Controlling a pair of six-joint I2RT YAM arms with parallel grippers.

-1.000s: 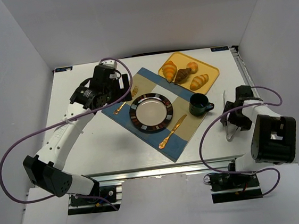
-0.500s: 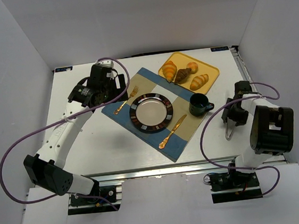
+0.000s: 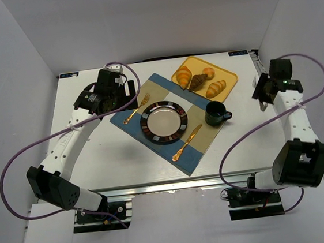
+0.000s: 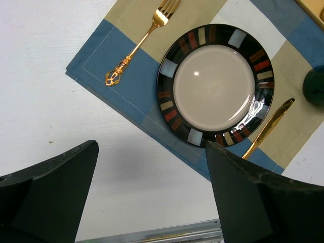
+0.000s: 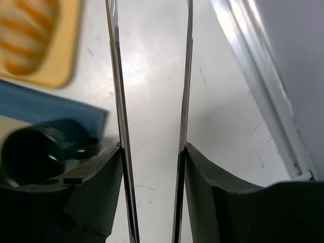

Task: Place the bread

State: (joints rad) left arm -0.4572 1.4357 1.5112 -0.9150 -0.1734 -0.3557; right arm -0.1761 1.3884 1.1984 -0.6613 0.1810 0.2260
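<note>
Your bread [image 3: 198, 81] lies on the yellow tray [image 3: 229, 78], at 1 o'clock from the plate [image 3: 146, 125]. It is two stripy croissants, a dark brown one and a small round bun. Your right jaws are at 3 o'clock from the tray, near the edge of the tabletop [image 3: 108, 162]. They are partly closed and squeeze the two thin arms of metal tongs [image 5: 117, 101]. Your left jaws are at 10 o'clock from the plate. They are wide open and hold nothing.
</note>
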